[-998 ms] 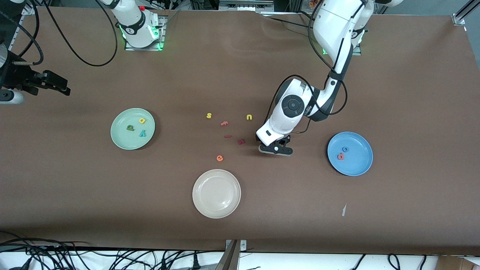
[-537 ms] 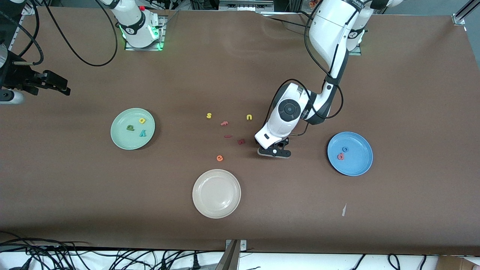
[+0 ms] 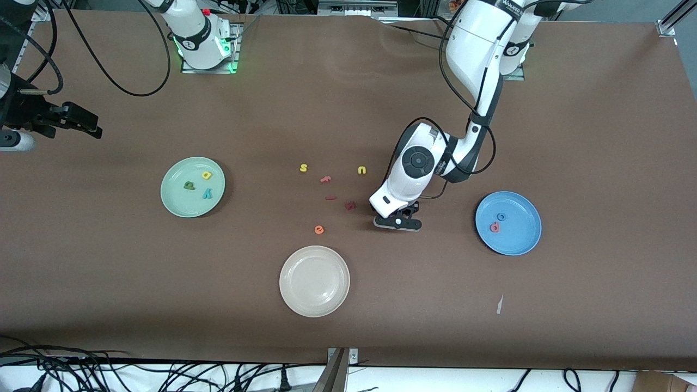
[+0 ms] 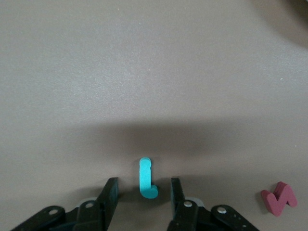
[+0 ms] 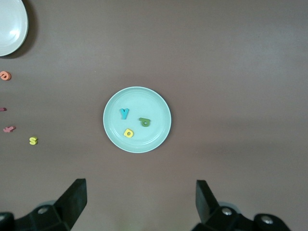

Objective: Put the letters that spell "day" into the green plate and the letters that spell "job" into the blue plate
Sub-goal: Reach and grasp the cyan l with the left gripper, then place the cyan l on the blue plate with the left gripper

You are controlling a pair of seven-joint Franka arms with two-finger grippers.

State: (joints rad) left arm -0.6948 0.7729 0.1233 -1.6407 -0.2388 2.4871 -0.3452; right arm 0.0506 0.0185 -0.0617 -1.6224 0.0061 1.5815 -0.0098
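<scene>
With our right gripper waiting wide apart over the green plate, our left gripper has its jaws apart astride the j, which could tip or squirt out if they pinch its hook off-centre.

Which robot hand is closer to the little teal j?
The left one. The left end effector is down at the table with its fingers on either side of the teal j, not yet touching it. The right end effector waits high above the green plate, open.
</scene>
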